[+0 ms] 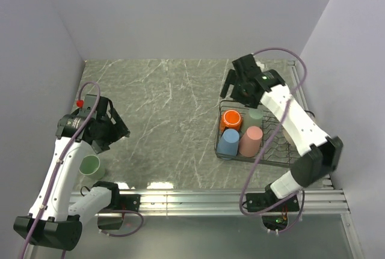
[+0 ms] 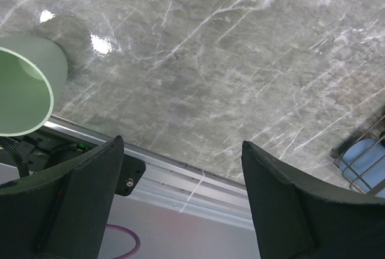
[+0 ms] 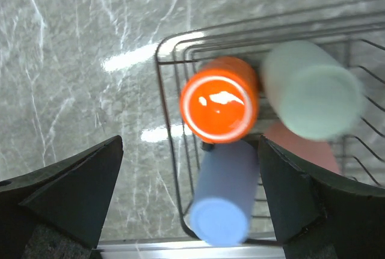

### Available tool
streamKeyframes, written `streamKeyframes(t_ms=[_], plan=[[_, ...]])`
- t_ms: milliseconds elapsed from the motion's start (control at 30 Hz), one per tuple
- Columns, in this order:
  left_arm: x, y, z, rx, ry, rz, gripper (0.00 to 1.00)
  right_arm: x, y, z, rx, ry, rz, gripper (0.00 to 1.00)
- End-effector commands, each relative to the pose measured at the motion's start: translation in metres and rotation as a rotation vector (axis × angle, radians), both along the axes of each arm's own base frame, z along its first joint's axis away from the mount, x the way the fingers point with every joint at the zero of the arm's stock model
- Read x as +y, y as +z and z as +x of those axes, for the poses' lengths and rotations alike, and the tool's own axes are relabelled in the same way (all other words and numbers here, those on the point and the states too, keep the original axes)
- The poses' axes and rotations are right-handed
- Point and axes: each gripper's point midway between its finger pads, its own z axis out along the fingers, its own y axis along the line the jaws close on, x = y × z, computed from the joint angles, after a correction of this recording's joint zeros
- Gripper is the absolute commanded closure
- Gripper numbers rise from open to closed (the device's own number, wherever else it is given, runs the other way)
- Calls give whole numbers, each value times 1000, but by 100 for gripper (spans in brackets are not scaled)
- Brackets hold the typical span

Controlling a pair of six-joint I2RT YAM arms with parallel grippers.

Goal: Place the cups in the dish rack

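Loose pale green cup point(image 1: 90, 166) is sitting upright on the marble table point(image 1: 168, 103), mouth up, well apart from the dish rack point(image 1: 274, 161) on its left side, close to the near rail.

Left gripper point(image 1: 114, 128) is hanging just beyond that cup, also well left of the rack. Its fingers point(image 2: 78, 199) are spread wide and holding nothing. In the left wrist view the cup is lying outside the jaws, off past the left finger, not between them. Bare marble, the near rail and the area past it are showing in the gap.

Rack is carrying five cups:
- blue cup point(image 1: 228, 142) is sitting in the rack's near-left corner
- salmon-pink cup point(image 1: 251, 140) is sitting just right of it, touching or nearly touching
- orange mug point(image 1: 231, 119) is sitting behind the blue one, against the rack's left wall
- second pale green cup point(image 1: 255, 115) is sitting right of the mug, toward the rack's far side
- beige cup is sitting at the rack's right side, partly hidden by the arm

Right gripper point(image 1: 236, 88) is hovering over the rack's far-left corner, jaws released and gripping nothing. In the right wrist view the orange mug is lying below the open gap, roughly centred between the fingers point(image 3: 72, 193), with neither finger touching it. Green cup is blurred in that view.
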Motion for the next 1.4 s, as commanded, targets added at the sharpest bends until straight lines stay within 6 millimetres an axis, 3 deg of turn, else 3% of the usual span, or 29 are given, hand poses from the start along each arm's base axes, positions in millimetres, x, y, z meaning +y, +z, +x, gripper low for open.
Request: streamKeyframes(t_ms=[0,300,533,833,867,1033,1167,1367], plan=[[-3,7,2,-40,-20,-21,16,26,2,21,-20,71,2,0],[-2,14,2,-65,-18,-19,16,65,-44,43,52,148,-14,3],[-8,7,-1,-62,-30,-52,17,79,-70,53,99,167,-60,19],[-9,3,-4,-72,-38,-54,16,94,-99,53,150,190,-112,49],[-8,3,-4,-72,-39,-52,17,96,-101,52,153,196,-115,57],[-7,5,-7,-91,-44,-48,16,106,-106,50,168,215,-124,76],[-6,7,-7,-100,-52,-35,16,136,-105,44,168,265,-102,100],[-8,12,-6,-107,-60,-31,16,194,-83,46,132,325,-54,100]])
